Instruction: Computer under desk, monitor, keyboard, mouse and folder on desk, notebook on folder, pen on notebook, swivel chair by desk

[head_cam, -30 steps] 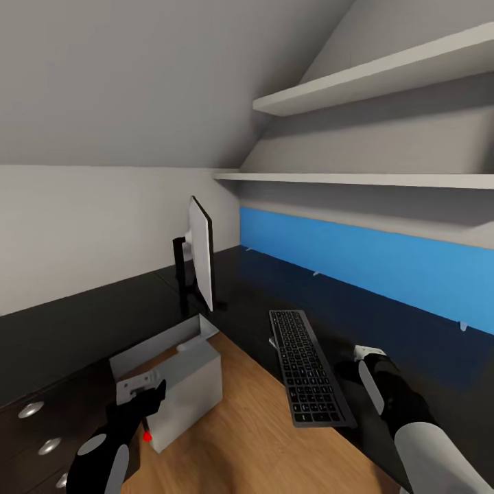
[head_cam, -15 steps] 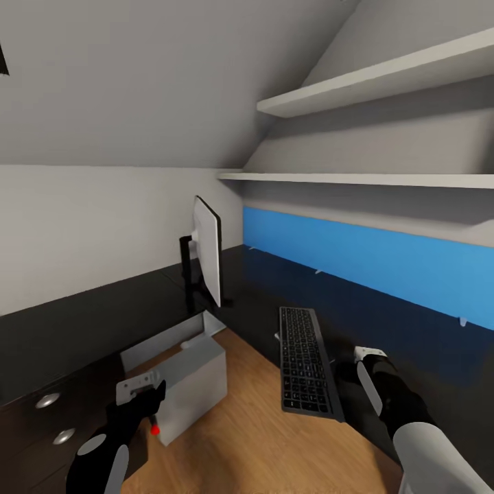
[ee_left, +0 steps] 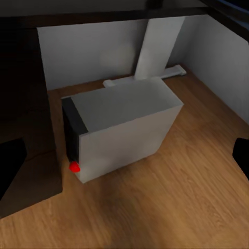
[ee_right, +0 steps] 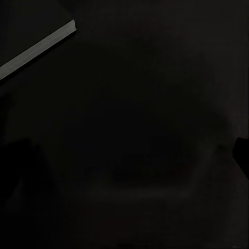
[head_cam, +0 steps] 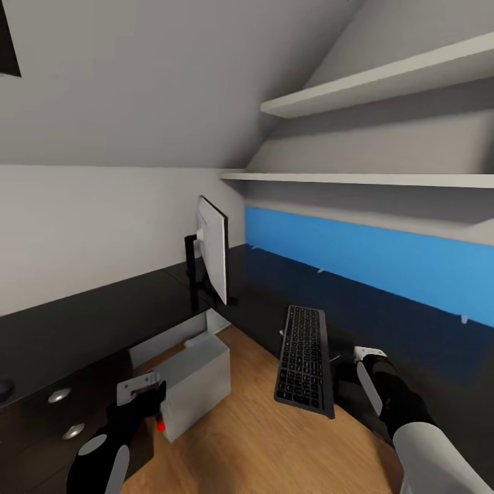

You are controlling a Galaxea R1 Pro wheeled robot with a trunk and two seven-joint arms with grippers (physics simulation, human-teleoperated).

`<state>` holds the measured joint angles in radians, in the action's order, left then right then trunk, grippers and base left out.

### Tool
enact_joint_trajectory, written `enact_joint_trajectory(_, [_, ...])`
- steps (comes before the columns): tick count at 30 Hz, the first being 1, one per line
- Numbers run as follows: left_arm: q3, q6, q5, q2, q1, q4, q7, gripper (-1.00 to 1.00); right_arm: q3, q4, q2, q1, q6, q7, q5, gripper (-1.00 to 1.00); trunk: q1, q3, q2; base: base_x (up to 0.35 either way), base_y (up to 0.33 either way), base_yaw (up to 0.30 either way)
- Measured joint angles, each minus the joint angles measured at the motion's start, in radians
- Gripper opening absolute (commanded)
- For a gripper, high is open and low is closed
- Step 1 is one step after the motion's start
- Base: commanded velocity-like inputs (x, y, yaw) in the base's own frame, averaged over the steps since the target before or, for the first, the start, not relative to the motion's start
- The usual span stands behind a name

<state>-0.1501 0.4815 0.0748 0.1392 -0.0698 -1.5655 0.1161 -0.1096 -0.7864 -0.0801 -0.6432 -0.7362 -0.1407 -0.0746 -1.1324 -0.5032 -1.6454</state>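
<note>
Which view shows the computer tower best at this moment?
The left wrist view: the computer sits whole on the wood floor, its darker front edge and red button plain, by the desk's white leg. The head view shows it smaller, partly behind the left hand. The right wrist view is nearly all dark.

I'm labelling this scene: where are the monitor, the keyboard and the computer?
monitor (head_cam: pixel 214 255), head view, on its pale grey back.
keyboard (head_cam: pixel 304 358), head view, on the middle keys.
computer (ee_left: pixel 127 132), left wrist view, on its light grey side panel.

Desk (head_cam: pixel 384 322) free btwn keyboard (head_cam: pixel 304 360) & blue panel (head_cam: pixel 370 261); monitor (head_cam: pixel 214 248) blocks corner
</note>
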Motion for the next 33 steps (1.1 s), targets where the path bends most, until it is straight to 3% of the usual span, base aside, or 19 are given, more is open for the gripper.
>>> enact_joint_trajectory(10, [0.000, 0.000, 0.000, 0.000, 0.000, 0.002, 0.000, 1.00, -0.002, 0.001, 0.000, 0.000, 0.002, 0.002, -0.004, 1.00, 0.000, 0.000, 0.000, -0.010, 0.034, 0.000])
enact_joint_trajectory(25, [0.002, 0.000, -0.001, 0.001, 0.000, 0.002, 0.000, 1.00, -0.020, -0.094, -0.007, 0.001, 0.002, 0.003, -0.018, 1.00, 0.057, 0.047, 0.105, 0.000, 0.000, 0.000])
enact_joint_trajectory(27, [0.002, 0.000, -0.001, 0.001, 0.000, 0.002, 0.000, 1.00, -0.022, -0.137, -0.006, 0.003, 0.002, 0.004, -0.018, 1.00, 0.065, 0.053, 0.119, 0.000, 0.000, 0.000])
enact_joint_trajectory(28, [0.002, 0.000, -0.002, 0.001, 0.000, 0.002, 0.000, 1.00, -0.022, -0.274, 0.001, 0.050, 0.001, 0.005, -0.019, 1.00, 0.065, 0.053, 0.119, 0.000, 0.000, 0.000])
enact_joint_trajectory(29, [0.002, -0.001, -0.002, 0.001, 0.000, 0.002, 0.000, 1.00, -0.022, -0.326, 0.003, 0.078, 0.001, 0.006, -0.020, 1.00, 0.065, 0.053, 0.119, 0.000, 0.000, 0.000])
enact_joint_trajectory(33, [0.002, -0.002, -0.003, 0.001, 0.000, 0.002, 0.000, 1.00, -0.021, -0.439, 0.039, 0.134, -0.004, 0.006, -0.022, 1.00, 0.065, 0.053, 0.119, -0.035, 0.052, 0.000])
